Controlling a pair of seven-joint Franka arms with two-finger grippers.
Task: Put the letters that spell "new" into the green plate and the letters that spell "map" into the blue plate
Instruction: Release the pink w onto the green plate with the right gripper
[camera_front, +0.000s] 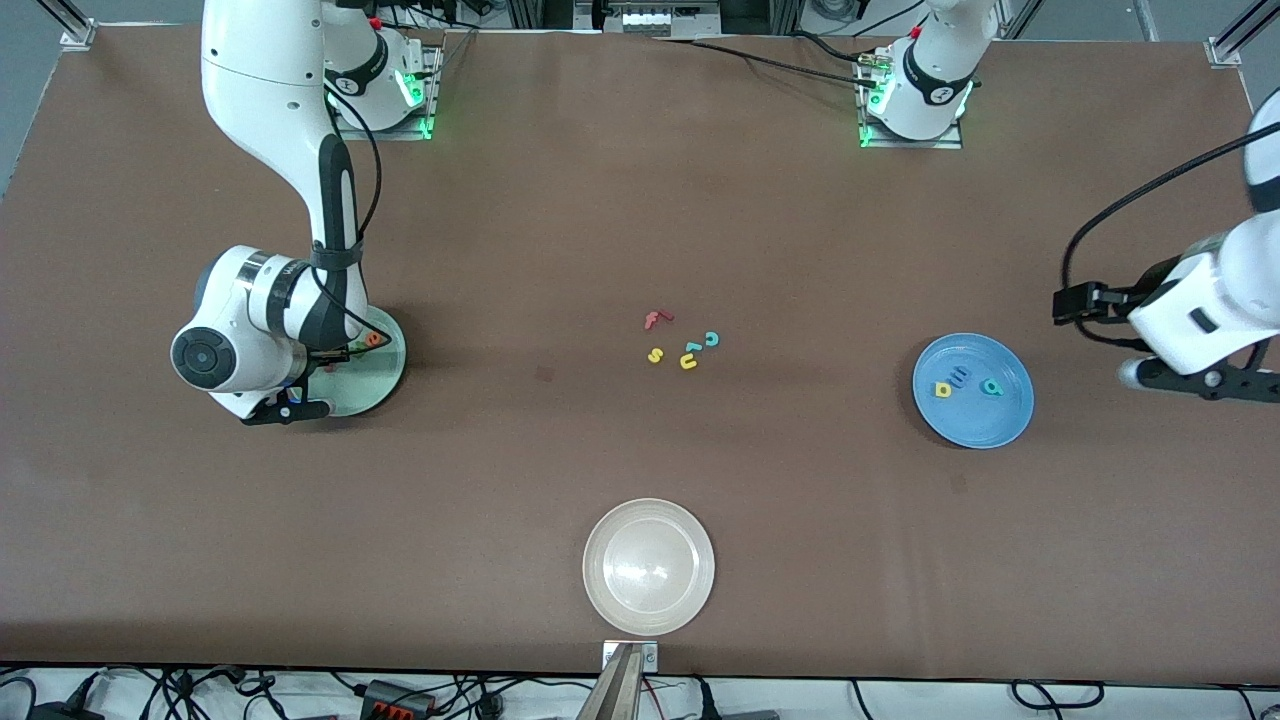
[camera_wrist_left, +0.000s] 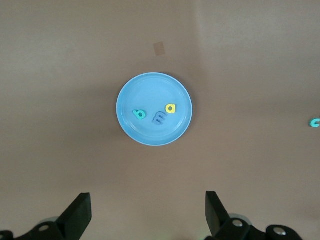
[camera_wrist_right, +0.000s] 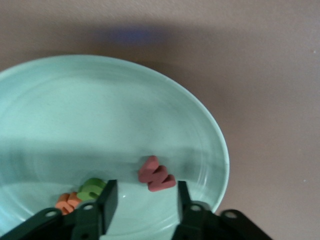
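Observation:
My right gripper (camera_wrist_right: 145, 200) hangs low over the green plate (camera_wrist_right: 100, 115), open, with nothing between its fingers. The salmon-red w (camera_wrist_right: 156, 175) lies on the plate just off the fingertips. The green n (camera_wrist_right: 91, 189) and the orange e (camera_wrist_right: 69, 202) lie beside one finger. In the front view the right arm's wrist covers most of the green plate (camera_front: 388, 382); only the e (camera_front: 374, 339) and n show. The blue plate (camera_front: 975, 430) holds the yellow a (camera_front: 942, 389), blue m (camera_front: 962, 376) and teal p (camera_front: 991, 387). My left gripper (camera_wrist_left: 148, 212) is up over bare table beside the blue plate (camera_wrist_left: 150, 95), wide open and empty.
A loose cluster lies mid-table: red f (camera_front: 656, 319), teal c (camera_front: 712, 339), yellow s (camera_front: 655, 355), yellow u (camera_front: 688, 362). A whitish-beige plate (camera_front: 648, 566) sits near the table's front edge. The right arm's elbow stands over its end of the table.

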